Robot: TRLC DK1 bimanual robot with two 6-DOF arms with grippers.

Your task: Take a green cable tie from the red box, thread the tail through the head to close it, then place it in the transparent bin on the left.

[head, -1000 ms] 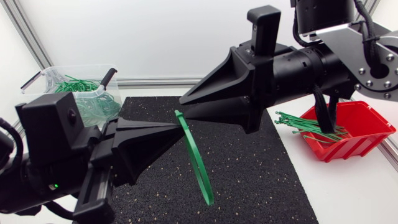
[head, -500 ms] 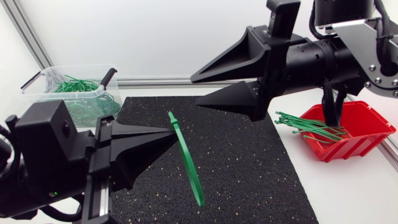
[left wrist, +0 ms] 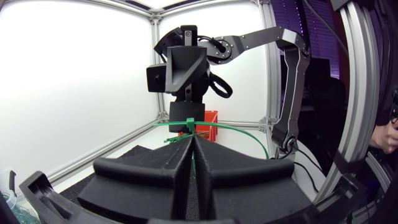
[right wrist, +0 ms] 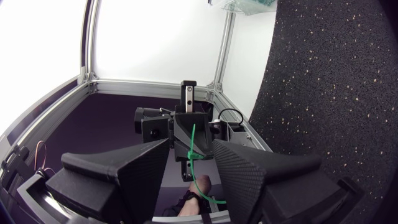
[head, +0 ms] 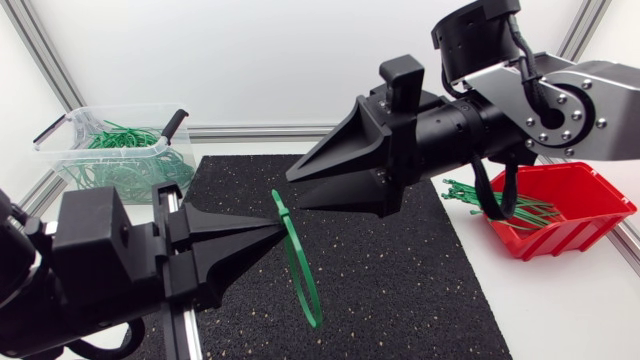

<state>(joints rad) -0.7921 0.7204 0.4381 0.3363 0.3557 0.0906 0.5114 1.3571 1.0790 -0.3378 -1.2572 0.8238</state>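
Left gripper (head: 272, 230): clenched on the cable tie (head: 302, 268), looped above the mat (head: 420, 275).
Right gripper (head: 297, 187): released, empty, facing the loop's head.
Red box (head: 592, 195): spare ties (head: 488, 203), under right arm.
Bin (head: 62, 150): far left, unobstructed.

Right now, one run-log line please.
left gripper: shut on green cable tie | right gripper: open, off tie | tie: looped, above mat

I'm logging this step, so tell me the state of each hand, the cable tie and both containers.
Left hand: shut on the cable tie.
Right hand: open, beside the tie.
Cable tie: closed loop, held above the mat.
Red box: open, holds straight ties.
Transparent bin: open, holds looped ties.
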